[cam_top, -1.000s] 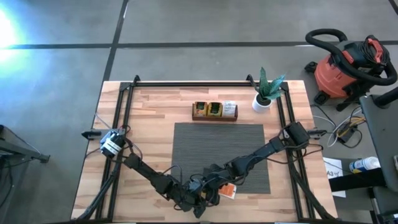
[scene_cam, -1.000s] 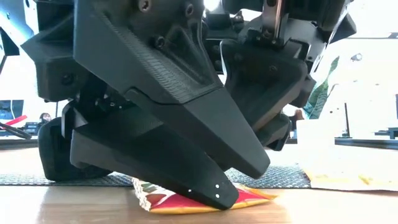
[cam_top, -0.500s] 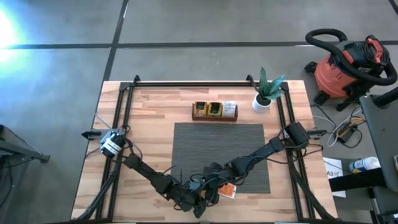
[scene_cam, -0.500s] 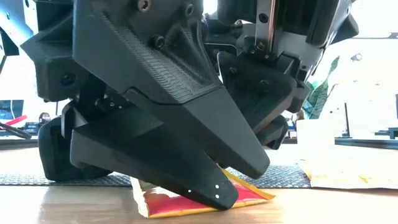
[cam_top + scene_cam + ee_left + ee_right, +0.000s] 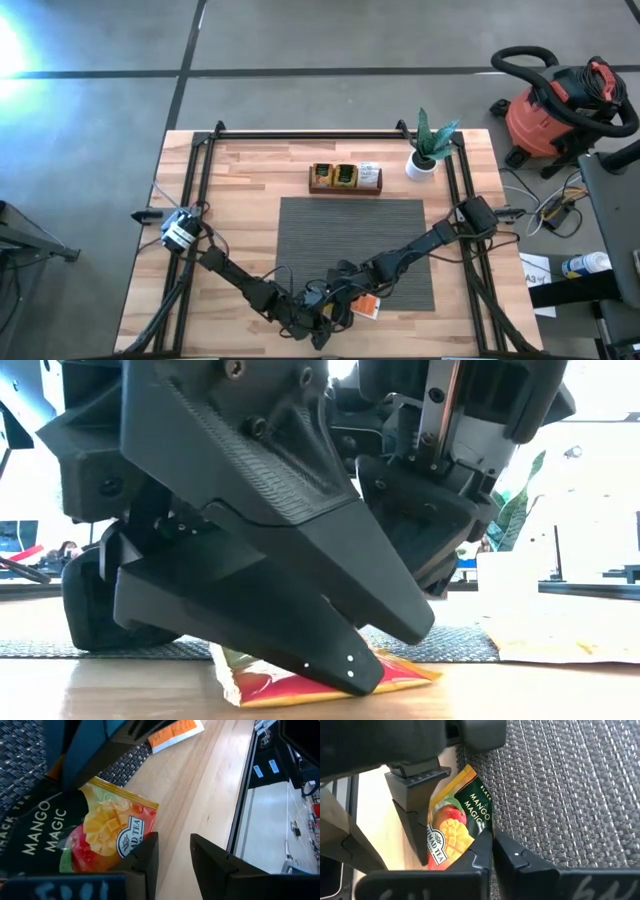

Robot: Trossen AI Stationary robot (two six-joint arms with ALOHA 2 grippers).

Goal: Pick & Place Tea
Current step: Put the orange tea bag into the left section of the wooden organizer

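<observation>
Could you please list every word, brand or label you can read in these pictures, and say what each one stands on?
"MANGO MAGIC": on the dark panel of the tea sachet, readable in both wrist views.
"BLACK": partly cut off, above it on the same sachet.
"AHMAD TEA": small emblem on the sachet's mango picture; only roughly legible.
Orange sachet on the table: dark print, too blurred to read.
Sachets in the wooden tray: marks too small to read.

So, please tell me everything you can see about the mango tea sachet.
The sachet is a flat glossy packet, dark with "Mango Magic" in white letters, mango artwork and a yellow edge. It lies at the mat's near edge, half over the wooden table, one corner lifted. The right gripper is shut on one corner; the left gripper presses another part.
</observation>
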